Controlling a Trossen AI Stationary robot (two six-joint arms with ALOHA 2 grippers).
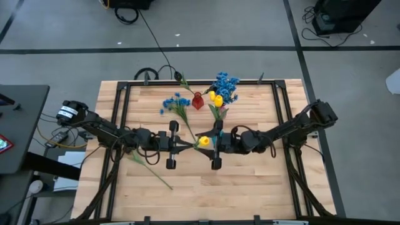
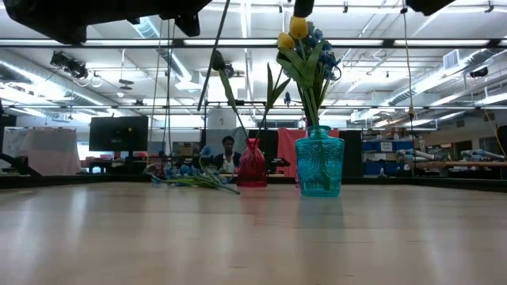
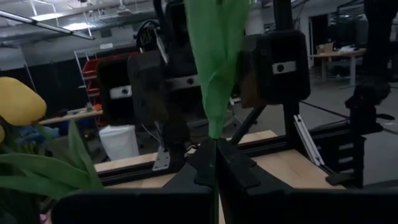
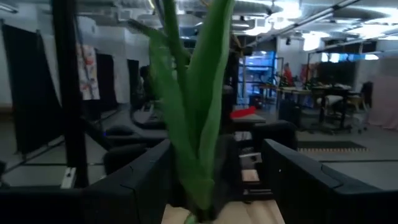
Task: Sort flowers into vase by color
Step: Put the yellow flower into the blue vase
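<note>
We hold 1 yellow tulip [image 1: 204,141] in front of the teal vase [image 2: 319,165], pinched in the closed left gripper [image 1: 187,144]. The right gripper [image 1: 209,144] stands wide around its leaves; close it squarely before the left lets go.

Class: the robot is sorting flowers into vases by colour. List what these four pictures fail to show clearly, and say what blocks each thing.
- Low view: both grippers are cut off by the top edge.
- Left wrist view: the left gripper is shut on a green stem, whose bloom is beyond the top edge.
- High view: the red vase is too small to count its stems.
- Right wrist view: leaves between the open fingers of the right gripper hide the table.
</note>
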